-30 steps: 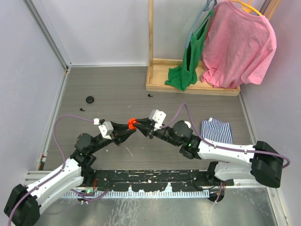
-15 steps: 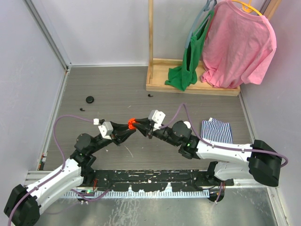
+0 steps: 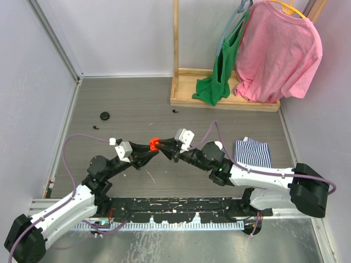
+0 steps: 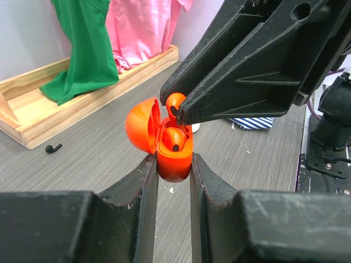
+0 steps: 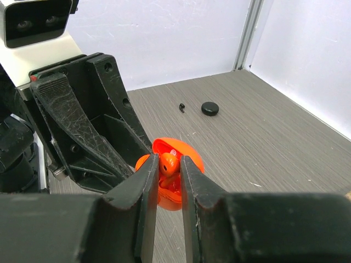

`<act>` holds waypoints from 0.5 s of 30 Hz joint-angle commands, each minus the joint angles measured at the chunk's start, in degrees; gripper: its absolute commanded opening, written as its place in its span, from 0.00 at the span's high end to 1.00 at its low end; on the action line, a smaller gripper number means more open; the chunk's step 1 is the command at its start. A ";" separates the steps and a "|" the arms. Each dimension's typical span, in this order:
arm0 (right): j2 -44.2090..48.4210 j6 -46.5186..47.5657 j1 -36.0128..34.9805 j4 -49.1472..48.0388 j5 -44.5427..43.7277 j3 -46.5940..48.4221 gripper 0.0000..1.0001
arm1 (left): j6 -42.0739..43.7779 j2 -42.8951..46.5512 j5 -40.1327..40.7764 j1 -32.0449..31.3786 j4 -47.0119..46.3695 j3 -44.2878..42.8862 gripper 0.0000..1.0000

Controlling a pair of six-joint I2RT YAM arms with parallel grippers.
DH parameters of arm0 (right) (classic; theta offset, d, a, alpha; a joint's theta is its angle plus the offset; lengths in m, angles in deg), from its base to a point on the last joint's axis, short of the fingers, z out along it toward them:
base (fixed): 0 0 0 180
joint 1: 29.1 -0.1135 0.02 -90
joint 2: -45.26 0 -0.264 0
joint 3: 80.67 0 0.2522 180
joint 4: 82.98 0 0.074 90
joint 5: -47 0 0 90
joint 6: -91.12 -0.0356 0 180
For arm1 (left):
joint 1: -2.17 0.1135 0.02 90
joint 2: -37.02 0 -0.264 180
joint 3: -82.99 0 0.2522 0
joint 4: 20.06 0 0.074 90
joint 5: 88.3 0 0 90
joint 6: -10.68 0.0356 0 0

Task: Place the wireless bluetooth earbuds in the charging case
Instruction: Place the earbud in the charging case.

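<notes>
An orange-red charging case (image 4: 174,164) with its lid (image 4: 141,125) swung open is held above the floor, and my left gripper (image 4: 174,160) is shut on its lower half. One orange earbud (image 4: 173,139) sits in a socket of the case. My right gripper (image 5: 169,162) is shut on a second orange earbud (image 5: 169,163), held just over the open case (image 5: 171,198) and against the inside of the lid (image 5: 190,158). In the top view the two grippers meet tip to tip at the case (image 3: 154,143), left gripper (image 3: 149,148) and right gripper (image 3: 163,146).
A black round case (image 3: 104,115) and a small black earbud (image 3: 96,127) lie far left on the floor. Another black earbud (image 3: 175,111) lies by the wooden rack base (image 3: 219,102) with green and pink garments hanging. A striped cloth (image 3: 253,152) lies right.
</notes>
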 commanded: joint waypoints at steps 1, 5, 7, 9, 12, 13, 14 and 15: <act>2.03 -1.66 -0.52 -2.56 2.77 -0.41 0.78 | -0.37 0.86 2.62 0.02 -3.93 -0.28 0.93; 2.36 -1.65 -0.50 -2.08 2.67 -0.33 0.74 | -0.37 0.70 2.62 -0.01 -3.97 -0.28 0.93; 2.44 -1.63 -0.54 -1.81 2.48 -0.20 0.70 | -0.45 0.69 2.55 0.03 -4.02 -0.28 0.93; 2.31 -1.65 -0.52 -1.54 2.19 -0.08 0.67 | -0.46 0.66 2.39 0.03 -4.18 -0.30 0.93; 2.23 -1.72 -0.54 -1.00 1.71 0.22 0.62 | -0.46 0.52 2.32 0.01 -4.20 -0.28 0.93; 2.12 -1.82 -0.54 -0.95 1.51 0.33 0.61 | -0.46 0.57 2.30 0.01 -4.20 -0.28 0.93; 2.24 -1.90 -0.52 -0.95 1.36 0.31 0.60 | -0.46 0.57 2.35 0.05 -4.19 -0.28 0.93; 2.36 -2.04 -0.52 -0.97 1.12 0.25 0.58 | -0.46 0.57 2.44 0.02 -4.20 -0.30 0.93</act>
